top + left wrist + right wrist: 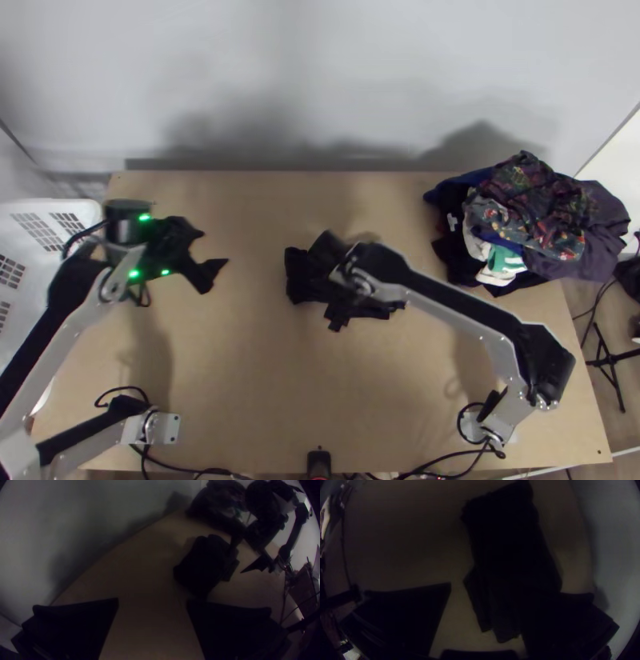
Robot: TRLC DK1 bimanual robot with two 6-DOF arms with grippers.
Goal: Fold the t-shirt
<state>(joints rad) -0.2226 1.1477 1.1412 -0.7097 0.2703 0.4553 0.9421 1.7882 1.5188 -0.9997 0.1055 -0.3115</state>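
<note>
The black t-shirt lies as a compact dark bundle, longer than it is wide, near the middle of the table. Over its right part hangs my right gripper, partly hiding it. My left gripper is off to the left above bare table, apart from the shirt. In the left wrist view my left gripper is open, with the dark shirt farther off. My right gripper stands open in the right wrist view; the shirt extends between its fingers and towards one of them. Its individual layers cannot be told apart.
A pile of mixed clothes sits at the table's back right corner. A white basket stands beyond the left edge. Bare wood lies in front of the shirt, and cables run along the near edge. A wall rises behind.
</note>
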